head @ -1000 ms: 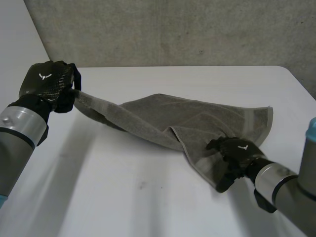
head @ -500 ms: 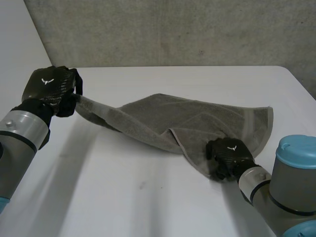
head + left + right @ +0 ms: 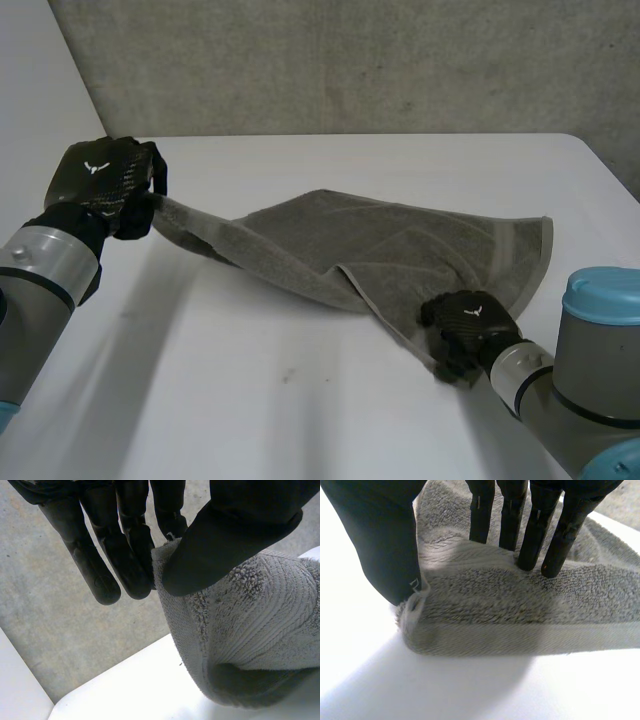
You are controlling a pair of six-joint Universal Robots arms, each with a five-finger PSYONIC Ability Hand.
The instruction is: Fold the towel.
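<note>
A grey towel (image 3: 390,245) lies rumpled across the white table (image 3: 250,400), and its left corner is lifted off the surface. My left hand (image 3: 100,180) holds that raised corner at the far left. In the left wrist view the thumb (image 3: 230,535) pinches the towel's edge (image 3: 260,615) against the fingers. My right hand (image 3: 468,322) rests on the towel's near right corner. In the right wrist view its straight fingers (image 3: 535,530) press down on the towel (image 3: 520,610), and the thumb (image 3: 380,540) touches the corner's tip at the table.
A grey wall (image 3: 350,60) stands behind the table's far edge. Bare white table runs in front of the towel and to its left. The table's right edge (image 3: 610,170) is close to the towel's far right corner.
My right hand has slid a little toward the near edge on the towel's corner, its fingers curling and then straightening. The left hand has held its lifted corner almost still.
</note>
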